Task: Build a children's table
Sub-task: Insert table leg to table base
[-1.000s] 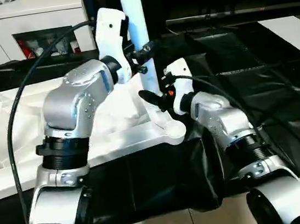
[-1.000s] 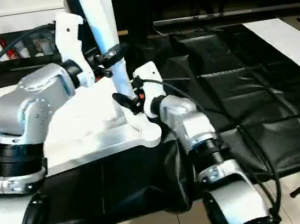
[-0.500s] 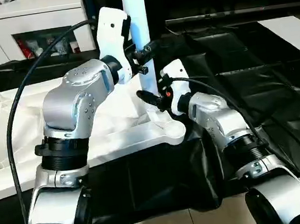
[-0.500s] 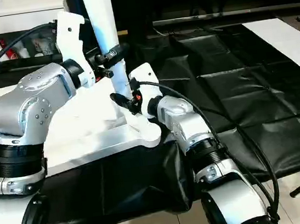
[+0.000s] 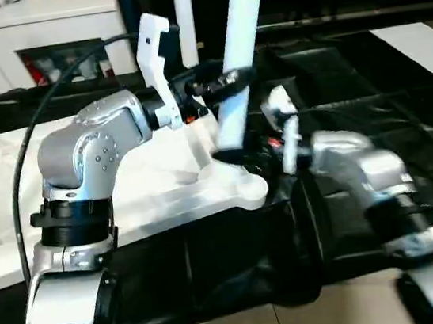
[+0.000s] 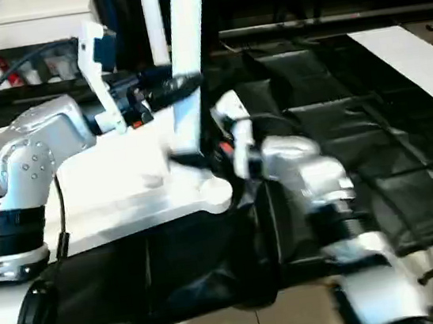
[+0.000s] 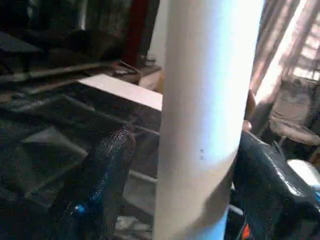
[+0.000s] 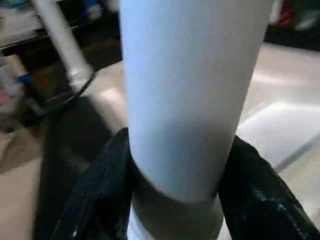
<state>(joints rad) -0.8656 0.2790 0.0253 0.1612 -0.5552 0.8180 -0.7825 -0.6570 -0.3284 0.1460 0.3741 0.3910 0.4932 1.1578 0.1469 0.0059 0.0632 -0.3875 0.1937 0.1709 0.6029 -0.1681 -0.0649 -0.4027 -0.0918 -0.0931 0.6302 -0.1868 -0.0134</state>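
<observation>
Fitting a leg [image 5: 236, 55] into the tabletop [image 5: 163, 181] socket [image 5: 239, 184] at 5 o'clock of the board, by the look of it; left gripper [image 5: 218, 84] open around the leg mid-height, leg tilted toward 1 o'clock; right gripper [image 5: 239, 152] clasping the leg's foot just above the socket. Next, probably: bring upright, then press straight down to seat.

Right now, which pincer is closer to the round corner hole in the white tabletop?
Right. The right pincer grips the leg just above the corner socket; the left pincer is open around that leg higher up.
</observation>
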